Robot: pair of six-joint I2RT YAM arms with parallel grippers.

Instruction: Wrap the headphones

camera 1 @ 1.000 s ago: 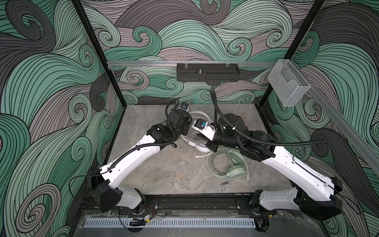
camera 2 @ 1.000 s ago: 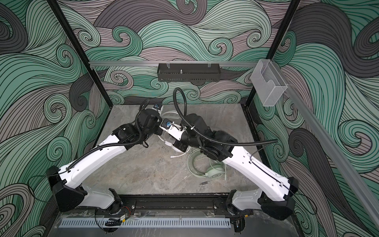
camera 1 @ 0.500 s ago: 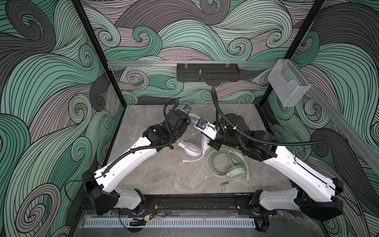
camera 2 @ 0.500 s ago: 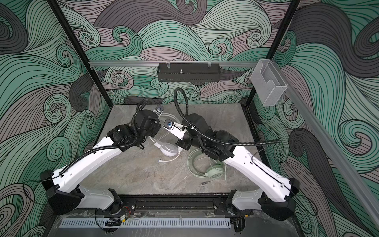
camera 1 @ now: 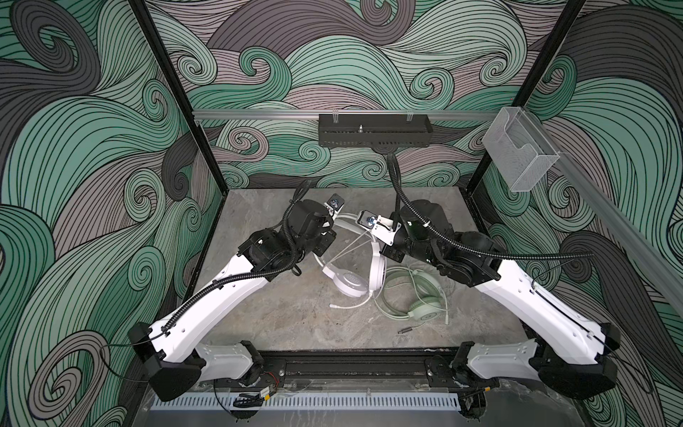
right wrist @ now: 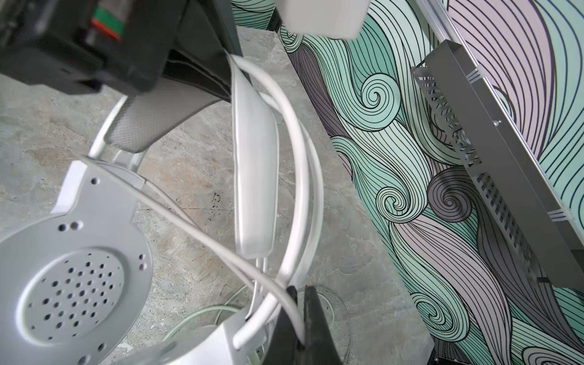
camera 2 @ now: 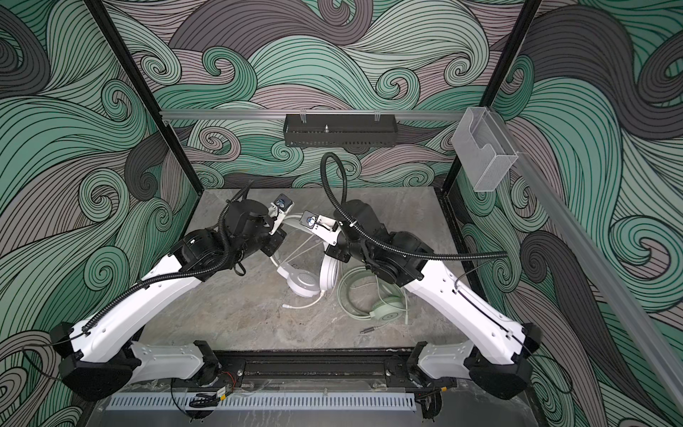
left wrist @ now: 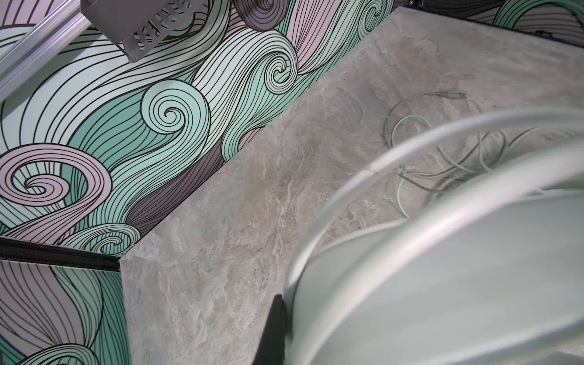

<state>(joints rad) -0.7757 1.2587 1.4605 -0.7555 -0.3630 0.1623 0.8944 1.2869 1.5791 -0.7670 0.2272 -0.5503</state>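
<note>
Two tools: left [right wrist: 227, 72] grips white headset [camera 1: 349, 283], right [right wrist: 298, 294] pinches its cable [right wrist: 189, 221] beside mint headset [camera 1: 425, 310].

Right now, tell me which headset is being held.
The white headset: its headband and cable are clamped in the jaws. The mint headset lies flat on the table.

- A black slotted tray [camera 1: 374, 130] hangs on a silver rail [camera 1: 258, 115] at the back wall.
- A clear plastic bin [camera 1: 519, 149] is mounted to the right of the tray.
- A grey stone-look tabletop [camera 1: 295, 314] lies below the tray.
- Swirl-patterned walls [camera 1: 92, 148] stand behind and beside the tray.
</note>
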